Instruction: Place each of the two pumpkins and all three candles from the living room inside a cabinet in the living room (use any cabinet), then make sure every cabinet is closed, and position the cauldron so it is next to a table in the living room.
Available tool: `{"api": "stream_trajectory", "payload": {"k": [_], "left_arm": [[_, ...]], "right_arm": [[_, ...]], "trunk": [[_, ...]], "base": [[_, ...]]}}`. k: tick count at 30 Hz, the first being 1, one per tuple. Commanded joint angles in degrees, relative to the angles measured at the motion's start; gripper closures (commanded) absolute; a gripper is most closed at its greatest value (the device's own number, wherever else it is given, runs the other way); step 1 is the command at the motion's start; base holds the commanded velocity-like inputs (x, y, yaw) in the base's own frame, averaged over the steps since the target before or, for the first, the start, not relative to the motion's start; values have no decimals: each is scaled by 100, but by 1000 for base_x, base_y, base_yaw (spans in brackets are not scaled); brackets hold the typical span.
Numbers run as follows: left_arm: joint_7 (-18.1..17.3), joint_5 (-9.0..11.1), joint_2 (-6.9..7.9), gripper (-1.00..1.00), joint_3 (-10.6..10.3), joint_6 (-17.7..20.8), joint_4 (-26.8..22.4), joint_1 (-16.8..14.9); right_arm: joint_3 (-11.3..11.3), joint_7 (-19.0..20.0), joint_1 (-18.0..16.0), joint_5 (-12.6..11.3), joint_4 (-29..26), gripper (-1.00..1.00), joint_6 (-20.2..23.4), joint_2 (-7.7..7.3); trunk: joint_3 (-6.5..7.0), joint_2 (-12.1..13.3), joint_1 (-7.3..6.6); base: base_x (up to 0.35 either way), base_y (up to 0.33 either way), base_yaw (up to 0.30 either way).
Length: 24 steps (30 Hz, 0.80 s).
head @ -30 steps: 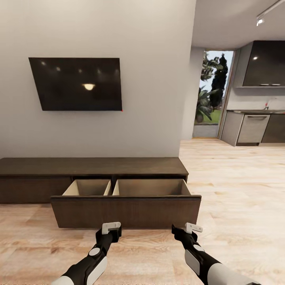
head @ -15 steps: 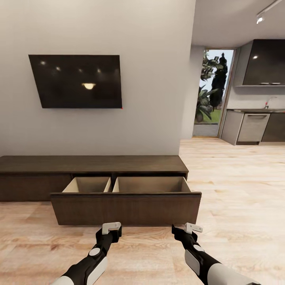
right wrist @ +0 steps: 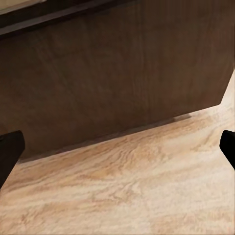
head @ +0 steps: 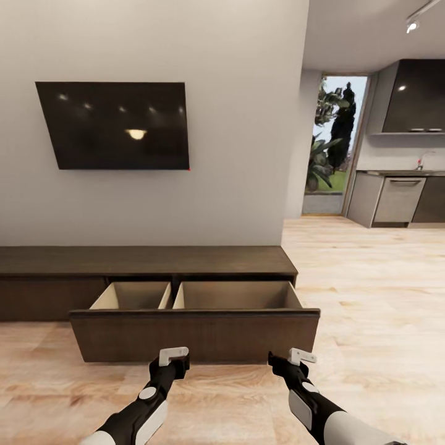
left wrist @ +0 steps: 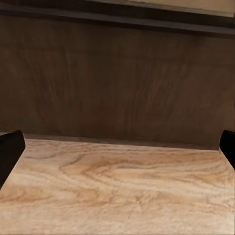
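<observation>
Both of our grippers hang low in front of us over the pale wood-plank floor (head: pixel 371 296), the left gripper (head: pixel 173 355) and the right gripper (head: pixel 301 355) each carrying nothing. In the wrist views the dark fingertips (left wrist: pixel 10 149) sit at the far edges of the picture with bare floor between them, so we read both as spread wide, though in the head view the white tips are too small to confirm it.

Just beyond the grippers stands the long low dark brown wooden cabinet (head: pixel 142 259), set against the wall. Its wide flat drawer front (head: pixel 194 337) is pulled out toward us, and both wrist cameras face this dark panel close up. Behind the front, two pale-lined compartments (head: pixel 235 295) lie open and look empty, presumably left out to receive the pumpkins and candles.

Above the cabinet a black flat television (head: pixel 114 125) hangs on the grey wall. Farther off to the right, a kitchen with grey units (head: pixel 395 199) and a glazed door onto greenery (head: pixel 330 145) close the view.
</observation>
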Motion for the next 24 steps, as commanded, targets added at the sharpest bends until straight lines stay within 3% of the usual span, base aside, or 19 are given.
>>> {"api": "stream_trajectory", "payload": {"k": [1,9,24], "left_arm": [[42,36,1,-100,-48,-27,1,-5],[39,16,4,-100,-43,-34,1,-5],[42,7,0,-100,-26,-45,-5,-3]], "right_arm": [[49,-33,-5,-33,2,-100,-15,0],[47,-35,-4,-37,2,-100,-15,-3],[42,-33,-2,-37,2,-100,-15,-7]], "trunk": [[-6,-2,2],[-6,-2,2],[-42,-83,46]], "base": [[335,0,0],[294,0,0],[19,0,0]]}}
